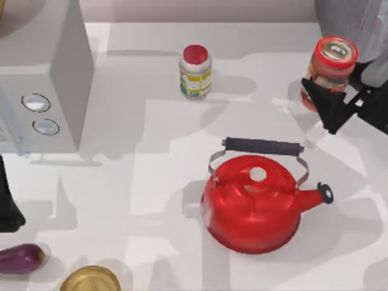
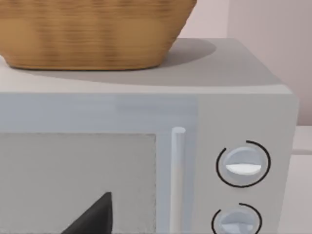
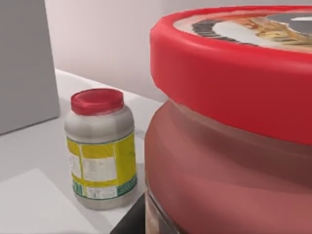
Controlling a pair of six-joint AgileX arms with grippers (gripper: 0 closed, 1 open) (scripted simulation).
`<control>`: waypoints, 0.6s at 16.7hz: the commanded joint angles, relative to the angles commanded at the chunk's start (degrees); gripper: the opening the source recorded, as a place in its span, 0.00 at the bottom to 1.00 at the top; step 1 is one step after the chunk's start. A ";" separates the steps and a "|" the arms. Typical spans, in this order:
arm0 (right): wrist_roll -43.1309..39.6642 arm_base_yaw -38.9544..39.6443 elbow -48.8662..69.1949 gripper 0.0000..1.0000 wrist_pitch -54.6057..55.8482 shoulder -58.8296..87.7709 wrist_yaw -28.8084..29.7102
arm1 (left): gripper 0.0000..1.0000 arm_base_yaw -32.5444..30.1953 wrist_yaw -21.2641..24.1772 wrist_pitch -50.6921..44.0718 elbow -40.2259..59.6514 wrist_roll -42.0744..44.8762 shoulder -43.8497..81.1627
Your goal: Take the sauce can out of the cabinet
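Far left of the tabletop (image 1: 151, 182): light-grey box with two round dials (image 1: 45, 73), a wicker basket (image 2: 92, 31) sitting on its top. Left gripper (image 1: 7, 206) low at the left edge, parked; can't tell how its jaws stand. A dark finger (image 2: 95, 217) of it points at the box's front panel. Purple eggplant (image 1: 21, 257) lies near the front-left corner, with a round gold-coloured lid or bowl (image 1: 91, 280) just right of it at the front edge. White jar (image 1: 195, 71) with red cap and yellow-green label stands upright at back centre. Red kettle (image 1: 251, 206) with dark handle sits centre-right, spout pointing right. Sauce can (image 1: 330, 70) upright at back right, out in the open, right gripper (image 1: 330, 103) closed on its lower body. Dark-grey cabinet (image 1: 351, 21) at the back-right corner, just behind the can.
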 joint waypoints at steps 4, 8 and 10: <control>0.16 3.72 4.03 0.00 -1.95 3.25 2.91 | 1.00 0.00 0.00 0.00 0.00 0.00 0.00; -2.40 2.32 7.60 0.00 -2.24 6.47 4.33 | 1.00 0.00 0.00 0.00 0.00 0.00 0.00; -2.59 2.12 7.84 0.00 -2.19 6.68 4.41 | 1.00 0.00 0.00 0.00 0.00 0.00 0.00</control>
